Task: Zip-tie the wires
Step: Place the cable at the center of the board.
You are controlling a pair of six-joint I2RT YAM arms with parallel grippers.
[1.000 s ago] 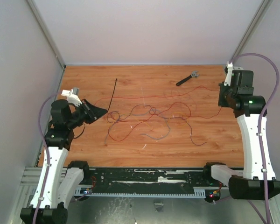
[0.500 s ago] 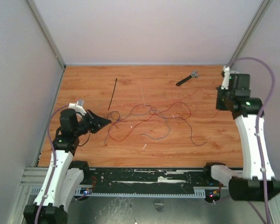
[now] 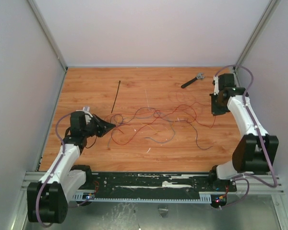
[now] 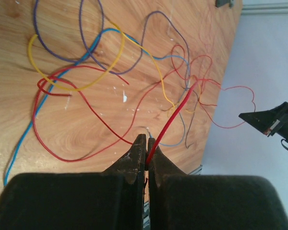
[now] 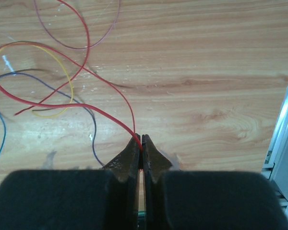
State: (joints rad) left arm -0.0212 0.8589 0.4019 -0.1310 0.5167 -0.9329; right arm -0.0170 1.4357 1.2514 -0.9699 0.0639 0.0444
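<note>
Left claw (image 4: pixel 146 143) and right claw (image 5: pixel 141 141) each clamped on one thin red wire (image 4: pixel 175 112); arms swung inward, slackening it. Thin black plastic zip tie (image 3: pixel 115 97) lies untouched on wooden surface (image 3: pixel 86 86), near the tangle (image 3: pixel 153 120).

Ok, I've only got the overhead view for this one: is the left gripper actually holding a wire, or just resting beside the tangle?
Observer: Holding one. In the left wrist view the left gripper is closed on a red wire that runs up from between its tips.
Reviewer: And the right one?
Observer: Closed too; its wrist view shows the right gripper pinching a red strand at the tips. Same wire or not, I cannot tell.
Reviewer: Is the tangle all red and grey?
Observer: No, the left wrist view also shows a yellow wire and a blue wire in it.
</note>
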